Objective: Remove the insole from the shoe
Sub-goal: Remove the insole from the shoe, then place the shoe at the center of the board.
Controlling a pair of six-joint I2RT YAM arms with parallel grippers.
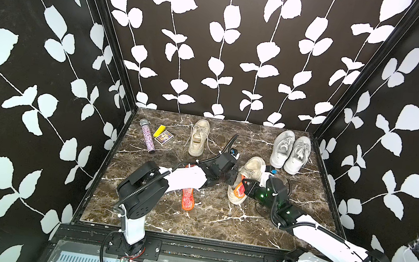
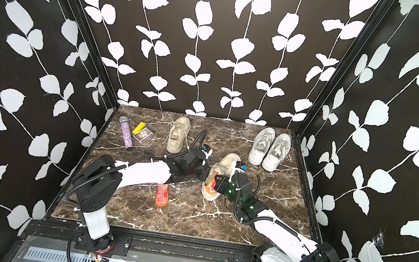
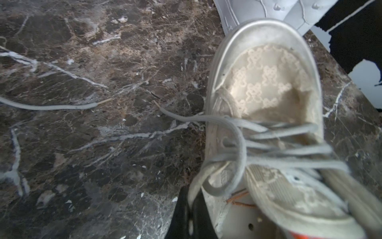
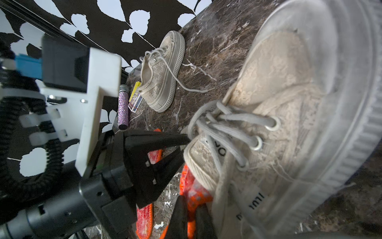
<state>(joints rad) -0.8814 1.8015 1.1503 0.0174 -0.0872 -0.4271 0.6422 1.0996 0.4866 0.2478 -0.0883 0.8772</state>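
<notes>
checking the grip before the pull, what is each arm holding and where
Right gripper: jaws shut on the exposed end of the orange insole, poking from the beige shoe. Left gripper: jaws shut on that shoe's side edge by the laces.

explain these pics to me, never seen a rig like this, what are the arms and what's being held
These are two robot arms bolted at the front of a marble table, each ending in a two-fingered pincer. The two wide pictures look down from a camera overhead; the two close-ups come from cameras on the arms' wrists. The left pincer is shut on the edge of a beige shoe. The right pincer is shut on an orange insole sticking partway out of that shoe. Also on the table: a loose insole, the matching shoe, a pair of sneakers, a glitter tube and a small box.
</notes>
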